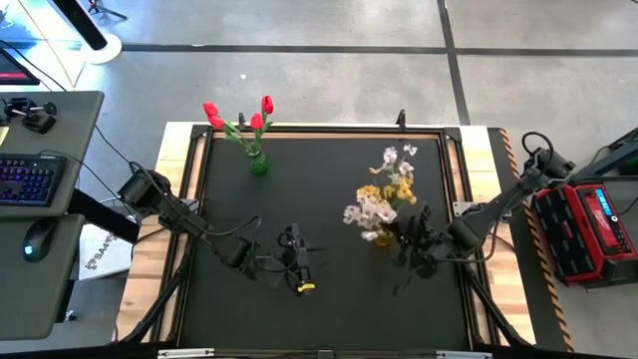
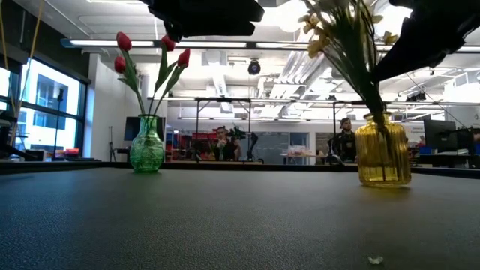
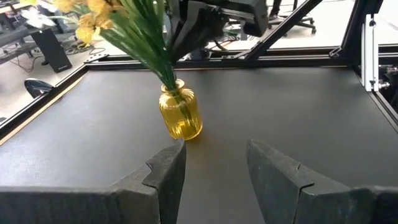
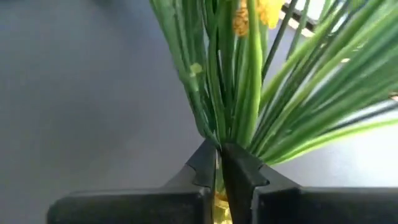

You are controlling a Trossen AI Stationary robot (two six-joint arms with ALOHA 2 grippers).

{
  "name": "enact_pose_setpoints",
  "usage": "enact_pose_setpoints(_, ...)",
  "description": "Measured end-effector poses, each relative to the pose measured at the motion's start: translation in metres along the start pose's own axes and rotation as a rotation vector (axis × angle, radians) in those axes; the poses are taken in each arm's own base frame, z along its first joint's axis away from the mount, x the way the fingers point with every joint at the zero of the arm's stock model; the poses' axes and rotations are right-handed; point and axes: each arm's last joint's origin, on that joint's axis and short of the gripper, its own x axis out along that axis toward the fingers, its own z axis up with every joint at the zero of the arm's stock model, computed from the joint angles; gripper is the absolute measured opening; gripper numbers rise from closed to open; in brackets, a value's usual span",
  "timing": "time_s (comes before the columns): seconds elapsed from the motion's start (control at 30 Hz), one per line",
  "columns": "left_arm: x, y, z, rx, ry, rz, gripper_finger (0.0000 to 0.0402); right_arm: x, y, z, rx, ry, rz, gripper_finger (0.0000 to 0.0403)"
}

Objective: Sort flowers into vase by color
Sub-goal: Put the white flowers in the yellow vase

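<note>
A green glass vase (image 1: 258,165) (image 2: 147,146) stands near the table's far edge with several red tulips (image 1: 239,118) (image 2: 124,41) in it. A yellow glass vase (image 1: 384,239) (image 2: 383,150) (image 3: 180,113) stands right of centre. It holds yellow blossoms (image 1: 397,189) and white-pinkish blossoms (image 1: 371,211) on green stems (image 4: 249,81). My right gripper (image 4: 219,163) (image 1: 407,239) is right above the yellow vase's mouth, shut among the stems. My left gripper (image 3: 214,165) (image 1: 304,261) is open over the bare mat left of the yellow vase, pointing at it. My right gripper pinches the green stems (image 4: 217,140) just above the yellow vase's mouth, at their lower part, between its two fingertips (image 4: 239,165). Which stem or how many are between them is hidden by the fingers. The flowers stand upright in the vase and fan out above the hold.
The black mat (image 1: 329,319) has a raised dark frame (image 1: 299,130) and a wooden border (image 1: 150,259). There is free mat between the two vases and along the near edge. A desk with a keyboard (image 1: 25,179) stands to the left and a red box (image 1: 588,229) to the right. People (image 2: 345,139) are in the room behind.
</note>
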Motion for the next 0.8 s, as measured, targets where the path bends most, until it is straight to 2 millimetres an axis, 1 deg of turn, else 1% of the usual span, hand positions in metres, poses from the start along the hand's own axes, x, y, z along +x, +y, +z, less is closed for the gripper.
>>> enact_pose_setpoints(0.13,0.000,0.000,0.000,0.000,0.000,0.000,0.0159,-0.002,0.002,-0.002,-0.010,0.032,0.040,0.0003)
enact_pose_setpoints(0.33,0.000,0.000,0.000,0.000,0.000,-0.001,0.0159,-0.005,0.005,-0.005,-0.022,0.054,0.072,0.0018)
enact_pose_setpoints(0.43,0.000,0.000,0.000,0.001,0.000,-0.001,0.0159,-0.007,0.006,-0.004,-0.035,0.099,0.098,0.0040)
enact_pose_setpoints(0.53,0.000,0.000,0.000,0.001,0.001,-0.001,0.0159,-0.014,0.007,0.005,-0.049,0.146,0.128,0.0077)
enact_pose_setpoints(0.67,0.000,0.000,0.000,0.001,0.001,-0.001,0.0159,-0.032,0.007,0.022,-0.047,0.270,0.174,0.0119)
enact_pose_setpoints(0.73,-0.001,-0.001,0.000,0.002,0.001,-0.003,0.0159,-0.043,0.007,0.028,-0.044,0.301,0.184,0.0130)
enact_pose_setpoints(0.8,-0.001,-0.002,0.000,-0.003,0.000,-0.002,0.0159,-0.053,0.008,0.028,-0.080,0.288,0.189,0.0134)
